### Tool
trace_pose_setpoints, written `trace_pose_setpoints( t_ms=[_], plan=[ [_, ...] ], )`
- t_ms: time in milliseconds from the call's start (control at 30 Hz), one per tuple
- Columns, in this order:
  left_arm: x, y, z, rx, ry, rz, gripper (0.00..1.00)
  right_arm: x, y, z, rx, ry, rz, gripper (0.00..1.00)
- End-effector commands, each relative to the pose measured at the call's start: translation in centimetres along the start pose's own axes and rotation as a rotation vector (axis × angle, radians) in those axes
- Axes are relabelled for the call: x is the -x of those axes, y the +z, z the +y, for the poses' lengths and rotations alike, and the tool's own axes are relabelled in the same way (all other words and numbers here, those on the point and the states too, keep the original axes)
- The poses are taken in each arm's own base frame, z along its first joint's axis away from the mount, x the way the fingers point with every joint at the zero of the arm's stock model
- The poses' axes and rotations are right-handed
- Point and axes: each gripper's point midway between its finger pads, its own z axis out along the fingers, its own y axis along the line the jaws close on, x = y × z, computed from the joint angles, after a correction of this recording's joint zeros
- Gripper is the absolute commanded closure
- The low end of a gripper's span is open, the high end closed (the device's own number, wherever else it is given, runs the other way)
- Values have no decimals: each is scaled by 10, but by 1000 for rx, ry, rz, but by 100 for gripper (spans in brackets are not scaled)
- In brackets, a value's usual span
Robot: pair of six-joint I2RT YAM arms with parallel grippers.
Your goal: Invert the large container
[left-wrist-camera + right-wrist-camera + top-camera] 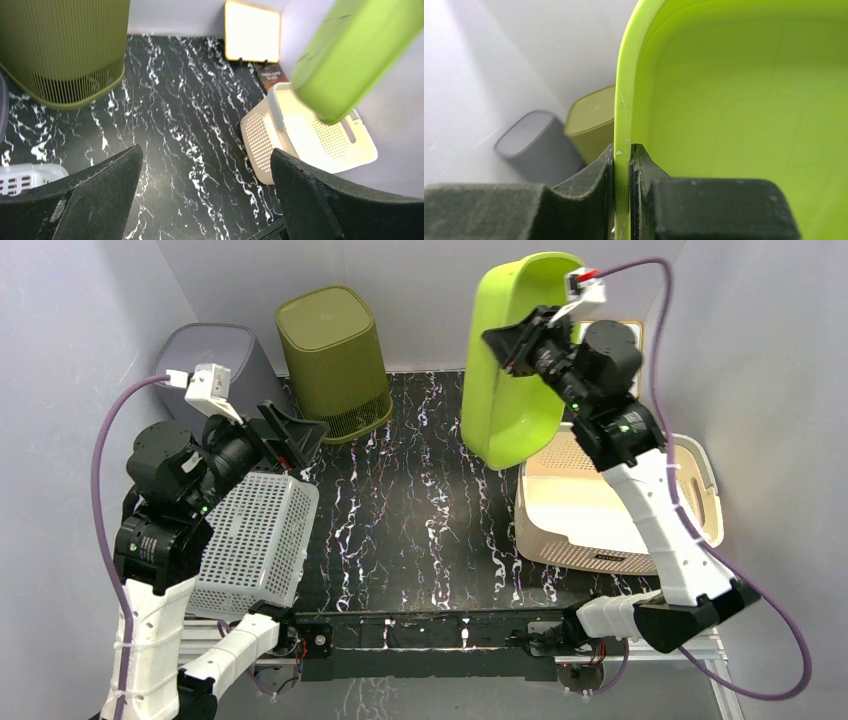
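Note:
The large container is a lime-green tub [515,360], held up in the air on its side at the back right, above the cream basket. My right gripper [512,348] is shut on its rim; in the right wrist view the thin green rim [623,150] is pinched between my two black fingers, with the tub's inside [744,100] to the right. The tub also shows at the top right of the left wrist view [355,55]. My left gripper [300,430] is open and empty at the left, above the white basket, with bare marble table [200,165] between its fingers.
A cream perforated basket [600,510] lies under the tub at the right. A white mesh basket [255,540] lies upside down at the left front. An olive bin [335,360] and a grey bin [215,355] stand at the back left. Walls enclose the table.

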Motion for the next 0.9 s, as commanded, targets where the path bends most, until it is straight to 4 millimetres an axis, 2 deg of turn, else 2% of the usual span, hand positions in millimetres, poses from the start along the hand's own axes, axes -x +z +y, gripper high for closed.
trace_pose_setpoints(
  t_ms=[0, 200, 300, 467, 567, 700, 800, 867],
  plan=[
    [19, -15, -16, -50, 27, -55, 2, 8, 0, 74, 288, 15, -64, 100],
    [19, -18, -16, -53, 24, -79, 2, -53, 18, 140, 446, -17, 66, 100],
    [18, -19, -16, -49, 21, -78, 2, -81, 23, 160, 479, -13, 117, 100],
    [20, -24, -15, -36, 27, -86, 2, -110, 23, 172, 535, 79, 142, 100],
    [22, -25, -15, -33, 29, -92, 2, -144, 26, 170, 557, 145, 188, 100],
    [19, -22, -13, -30, 26, -77, 2, -188, 26, 180, 630, 237, 244, 100],
    [18, -22, -13, -29, 25, -74, 1, -207, 25, 191, 683, 304, 256, 100],
    [19, -23, -13, -24, 26, -77, 2, -212, 24, 199, 722, 352, 245, 100]
  ],
)
